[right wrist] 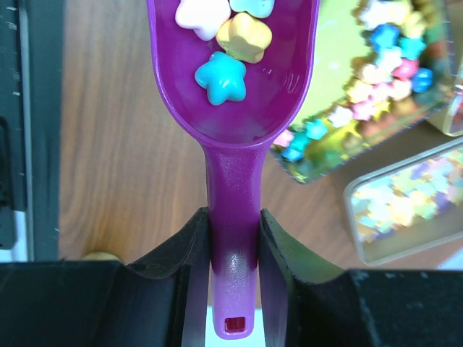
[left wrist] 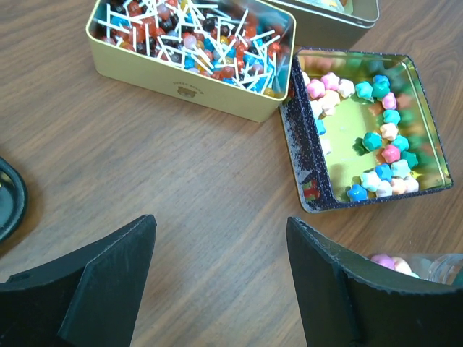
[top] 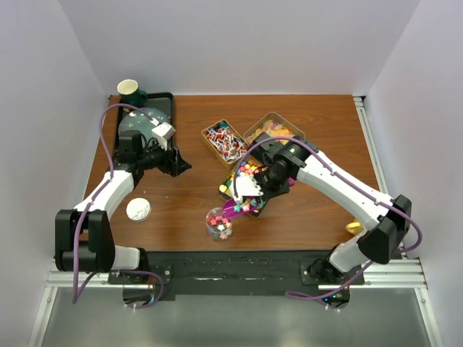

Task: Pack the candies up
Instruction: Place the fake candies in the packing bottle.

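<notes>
From above, the candies (top: 249, 171) sat mid-table in open tins: a lollipop tin (top: 226, 141) on the left, a gummy tin (top: 275, 131) to its right, and a star tin (top: 226, 190) nearer, half hidden under the right gripper (top: 246, 195). That gripper carried a purple scoop (top: 235, 209) just beside a clear cup (top: 219, 223), which held some candies. The left gripper (top: 179, 165) hung empty over the table (top: 311, 210), left of the tins and apart from them. A white lid (top: 137, 210) lay near-left and a black tray (top: 163, 108) far-left. The left wrist view showed that gripper's jaws spread wide with nothing between them, the lollipop tin and star tin ahead, and the cup at the lower right corner. The right wrist view showed the jaws clamped on the scoop's handle just below the bowl. A few star candies lay in the bowl, bare wood was beneath it, and the star tin stood to the right. The candies looked light, hard and loose, apt to roll or bounce and too small to pinch reliably, so the scoop seemed the right way to take them. Its smooth, stiff handle could twist in the grip if tipped fast. The cup looked light and easy to tip, its mouth narrow against the scoop, and the star tin's wall stood close by. A knock against either seemed the likeliest hindrance.
</notes>
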`<state>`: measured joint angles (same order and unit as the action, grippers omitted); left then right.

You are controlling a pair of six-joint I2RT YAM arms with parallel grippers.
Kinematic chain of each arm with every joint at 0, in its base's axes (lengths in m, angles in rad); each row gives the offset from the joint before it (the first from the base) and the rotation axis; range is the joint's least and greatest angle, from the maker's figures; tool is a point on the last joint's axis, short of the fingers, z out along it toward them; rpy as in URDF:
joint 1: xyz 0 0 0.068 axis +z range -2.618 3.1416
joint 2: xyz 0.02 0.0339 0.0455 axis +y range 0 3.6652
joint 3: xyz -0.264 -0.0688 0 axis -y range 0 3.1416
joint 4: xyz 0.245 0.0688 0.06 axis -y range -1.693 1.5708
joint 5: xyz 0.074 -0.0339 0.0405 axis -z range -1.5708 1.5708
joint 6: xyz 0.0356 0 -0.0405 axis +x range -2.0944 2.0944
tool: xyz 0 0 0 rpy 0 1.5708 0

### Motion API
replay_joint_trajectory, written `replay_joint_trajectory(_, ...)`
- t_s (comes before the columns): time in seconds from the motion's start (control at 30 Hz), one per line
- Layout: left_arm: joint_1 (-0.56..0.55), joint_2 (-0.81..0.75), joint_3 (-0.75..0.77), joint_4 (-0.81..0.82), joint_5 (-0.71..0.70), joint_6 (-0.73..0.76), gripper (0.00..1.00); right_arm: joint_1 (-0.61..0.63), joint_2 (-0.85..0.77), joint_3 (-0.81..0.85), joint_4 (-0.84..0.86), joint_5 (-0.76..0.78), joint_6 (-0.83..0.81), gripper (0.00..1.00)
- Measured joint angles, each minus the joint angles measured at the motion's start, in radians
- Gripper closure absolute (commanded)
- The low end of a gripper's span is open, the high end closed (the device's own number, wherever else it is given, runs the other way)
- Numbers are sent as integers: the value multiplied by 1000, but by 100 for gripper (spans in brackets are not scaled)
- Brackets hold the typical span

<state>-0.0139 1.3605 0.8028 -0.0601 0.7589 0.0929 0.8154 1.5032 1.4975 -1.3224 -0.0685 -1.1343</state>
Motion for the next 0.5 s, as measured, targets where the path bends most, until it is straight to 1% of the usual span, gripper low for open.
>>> replay_joint_trajectory(0.17, 3, -21, -16, 34, 0, -7, 23, 64, 61, 95, -9, 66, 17, 100)
replay_joint_trajectory(0.4, 6, -47, -17, 63, 0, -16, 23, 175, 130, 131, -18, 209, 42, 100)
replay_joint_trajectory(0.5, 6, -51, -17, 71, 0, -26, 22, 194, 182, 153, -17, 263, 60, 100)
